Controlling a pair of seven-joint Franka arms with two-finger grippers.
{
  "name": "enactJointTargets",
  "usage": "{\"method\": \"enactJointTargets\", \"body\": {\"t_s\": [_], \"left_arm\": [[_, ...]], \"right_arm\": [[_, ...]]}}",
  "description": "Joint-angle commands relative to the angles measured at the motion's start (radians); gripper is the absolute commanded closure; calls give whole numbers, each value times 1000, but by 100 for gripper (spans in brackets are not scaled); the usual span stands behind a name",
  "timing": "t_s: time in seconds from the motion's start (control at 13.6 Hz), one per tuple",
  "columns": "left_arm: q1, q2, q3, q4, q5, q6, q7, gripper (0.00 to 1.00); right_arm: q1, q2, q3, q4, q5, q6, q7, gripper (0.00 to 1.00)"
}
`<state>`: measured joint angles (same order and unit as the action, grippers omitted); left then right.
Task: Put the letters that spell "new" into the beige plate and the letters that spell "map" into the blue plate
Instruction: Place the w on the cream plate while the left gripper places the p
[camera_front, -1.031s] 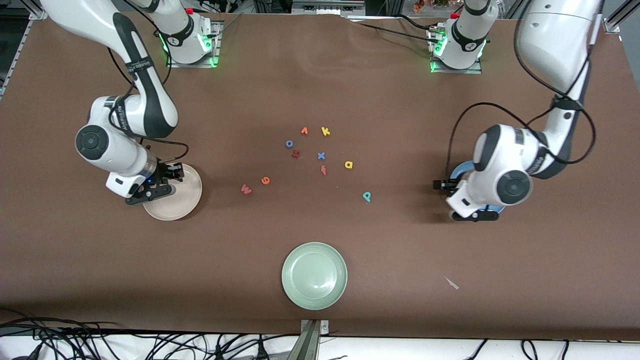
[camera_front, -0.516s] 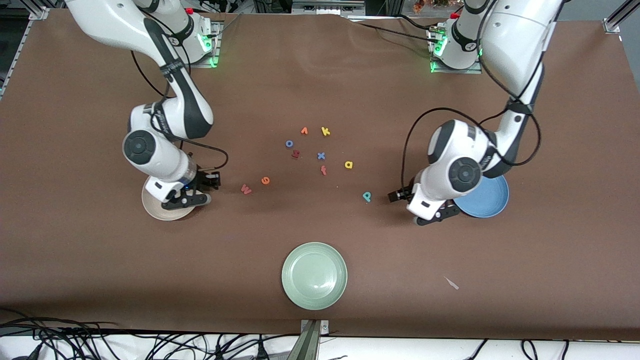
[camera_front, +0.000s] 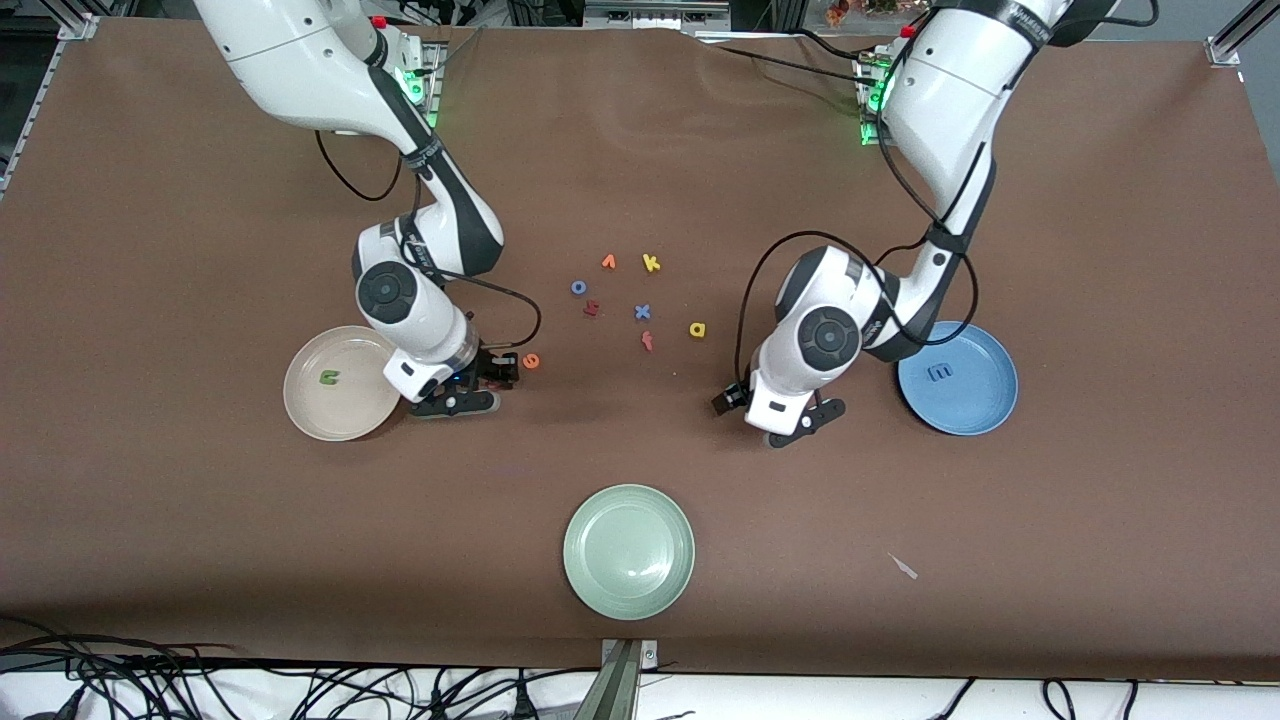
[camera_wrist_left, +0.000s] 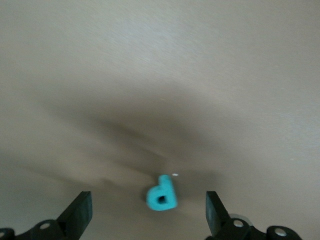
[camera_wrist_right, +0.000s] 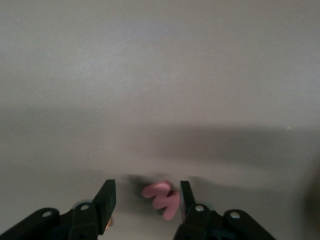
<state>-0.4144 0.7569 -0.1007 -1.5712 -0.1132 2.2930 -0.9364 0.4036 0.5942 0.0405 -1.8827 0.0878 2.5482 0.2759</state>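
Observation:
A green n (camera_front: 327, 378) lies in the beige plate (camera_front: 305, 410) and a blue m (camera_front: 940, 373) in the blue plate (camera_front: 985, 405). My right gripper (camera_front: 495, 378) is low over the pinkish-red w (camera_wrist_right: 162, 197), which lies between its open fingers (camera_wrist_right: 107, 200), close to one of them. The orange e (camera_front: 531, 361) lies just beside that gripper. My left gripper (camera_front: 733, 398) stands open wide over the teal p (camera_wrist_left: 162, 194), its fingertips (camera_wrist_left: 80, 212) well apart from it. The hands hide both letters in the front view. The yellow a (camera_front: 698, 329) lies on the table.
A cluster of other letters lies mid-table: yellow k (camera_front: 651, 263), blue x (camera_front: 642, 312), orange-red f (camera_front: 647, 341), a dark red letter (camera_front: 591, 308), a blue ring-shaped one (camera_front: 578, 288). A pale green plate (camera_front: 628, 551) sits nearest the front camera.
Both arms swung from their plates toward the table's middle, uncovering the n and the m. The right gripper came over the w and the left over the p. The right fingers spread wider.

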Motion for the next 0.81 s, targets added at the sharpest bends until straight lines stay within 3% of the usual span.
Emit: {"method": "enactJointTargets", "body": {"t_s": [0.0, 0.52, 0.74], "left_arm": [[-34, 50, 16, 69, 39, -12, -59, 0], [-49, 67, 18, 60, 79, -15, -91, 44], [-47, 68, 18, 60, 79, -15, -93, 57]], "right_arm": [[0, 16, -4, 13, 3, 9, 5, 39], [0, 6, -5, -70, -3, 73, 2, 36], [0, 3, -5, -85, -3, 89, 0, 37]]}}
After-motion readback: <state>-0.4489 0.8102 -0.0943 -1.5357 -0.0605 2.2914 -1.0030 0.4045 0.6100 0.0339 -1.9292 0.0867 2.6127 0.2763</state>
